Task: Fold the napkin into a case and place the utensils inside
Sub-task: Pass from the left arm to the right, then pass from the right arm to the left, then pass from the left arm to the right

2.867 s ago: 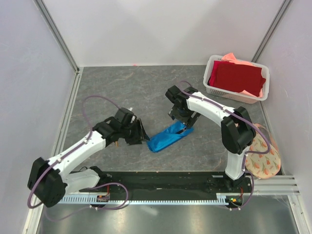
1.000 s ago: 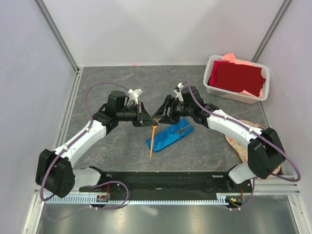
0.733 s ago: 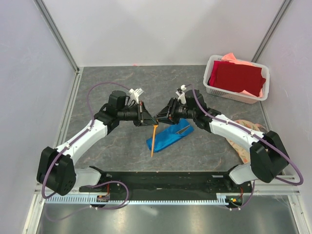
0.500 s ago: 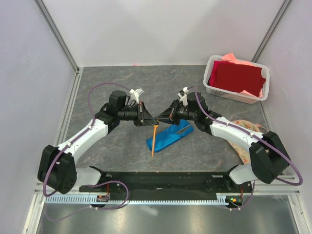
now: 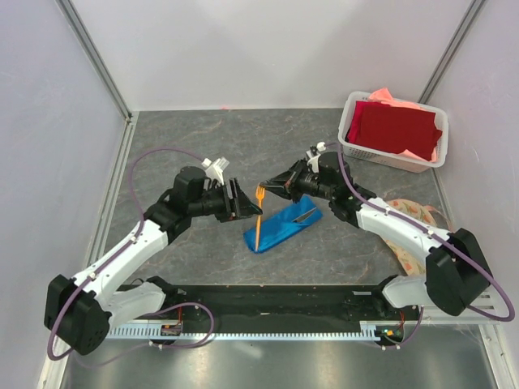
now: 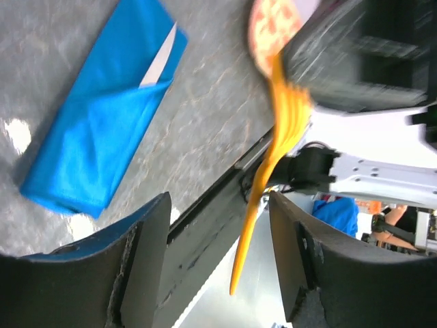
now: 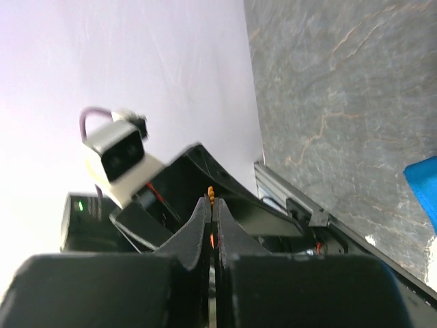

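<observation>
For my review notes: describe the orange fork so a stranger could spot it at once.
At the middle of the grey table, the left gripper and right gripper face each other. Between them, by the folded blue napkin, hangs an orange fork, pinched near its tines by the right one: the only slim orange thing.

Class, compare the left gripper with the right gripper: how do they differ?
The left gripper is open and holds nothing; the right gripper is shut. The right gripper pinches the orange fork near its prongs; the left gripper's fingers flank its handle, apparently without touching. Both face each other above the table.
</observation>
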